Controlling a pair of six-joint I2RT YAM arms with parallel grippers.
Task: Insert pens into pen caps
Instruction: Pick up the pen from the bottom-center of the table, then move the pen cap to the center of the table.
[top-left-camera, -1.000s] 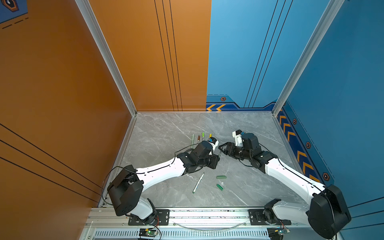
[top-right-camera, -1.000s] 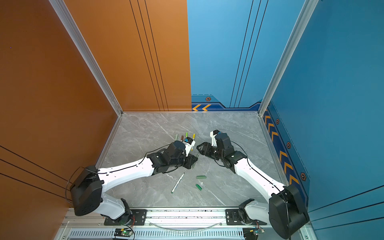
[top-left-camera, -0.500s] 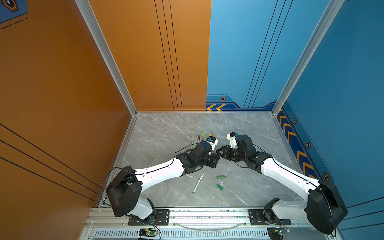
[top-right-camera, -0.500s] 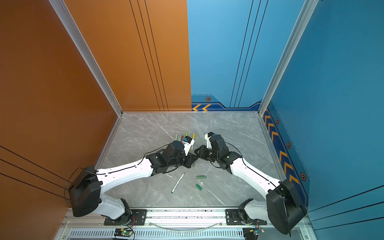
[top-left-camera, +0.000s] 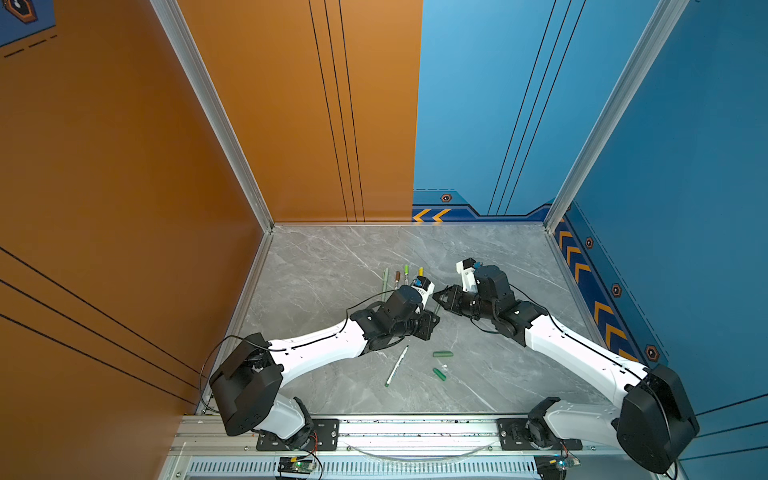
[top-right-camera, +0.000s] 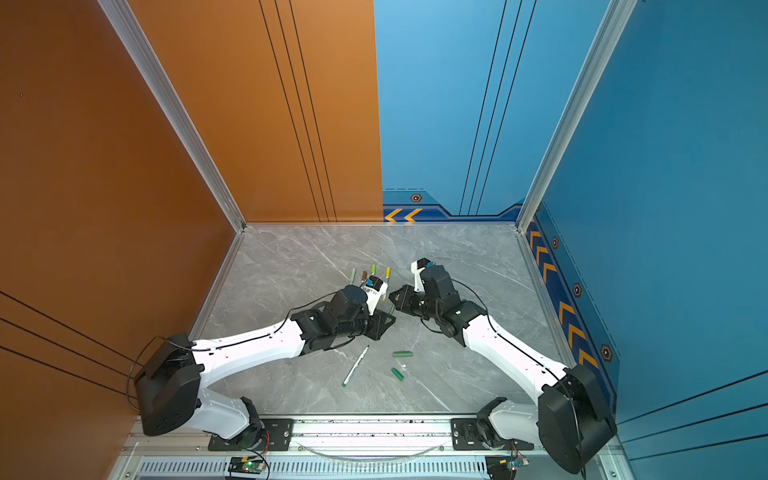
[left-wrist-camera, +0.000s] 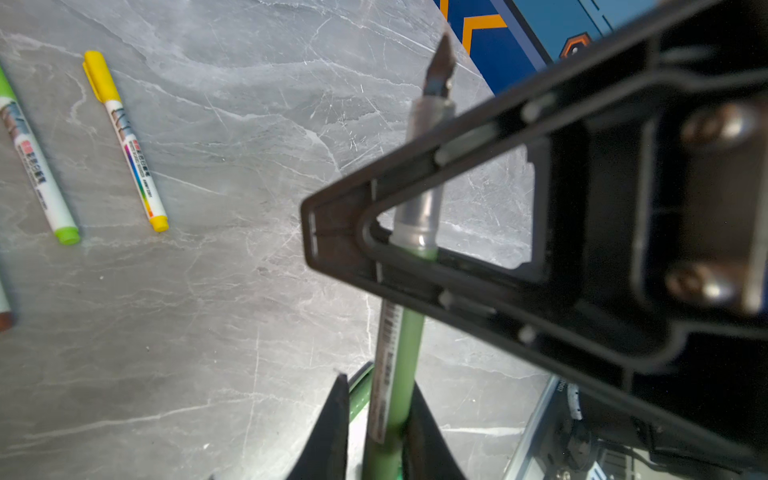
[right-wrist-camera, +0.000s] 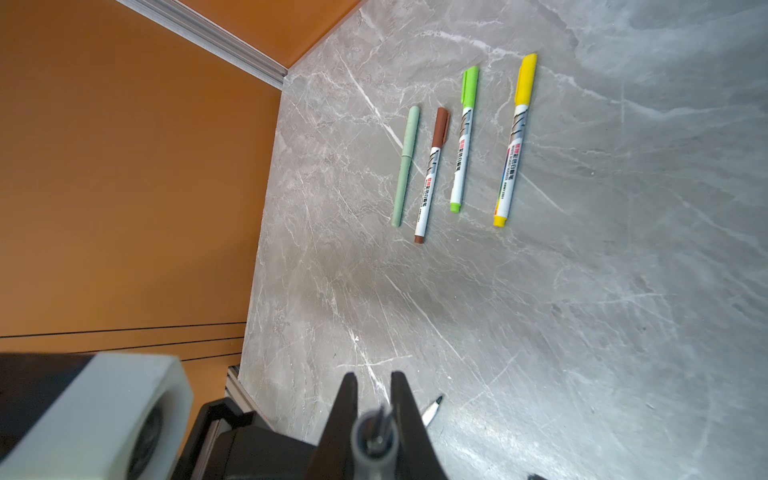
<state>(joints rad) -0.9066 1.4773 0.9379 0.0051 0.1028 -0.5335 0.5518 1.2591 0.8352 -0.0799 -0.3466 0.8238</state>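
A green pen (left-wrist-camera: 401, 353) with a grey neck and bare dark nib stands between the jaws of my left gripper (left-wrist-camera: 380, 386), which is shut on its barrel. My right gripper (right-wrist-camera: 374, 376) is shut on the grey front end (right-wrist-camera: 372, 440) of the same pen; its black fingers (left-wrist-camera: 332, 249) cross that neck. In both top views the two grippers (top-left-camera: 432, 320) (top-left-camera: 436, 296) meet tip to tip mid-table. A white uncapped pen (top-left-camera: 396, 365) and two dark green pen caps (top-left-camera: 442, 354) (top-left-camera: 439, 374) lie in front of them.
Behind the grippers lies a row of capped pens: sage green (right-wrist-camera: 406, 166), brown (right-wrist-camera: 432, 174), light green (right-wrist-camera: 464, 139) and yellow (right-wrist-camera: 514, 139). The orange wall (top-left-camera: 166, 208) bounds the grey marble table (top-left-camera: 332, 257) on the left, the blue wall (top-left-camera: 665, 249) on the right.
My right gripper has moved left to meet the left gripper and has shut on the front end of the green pen. The left arm has hardly moved.
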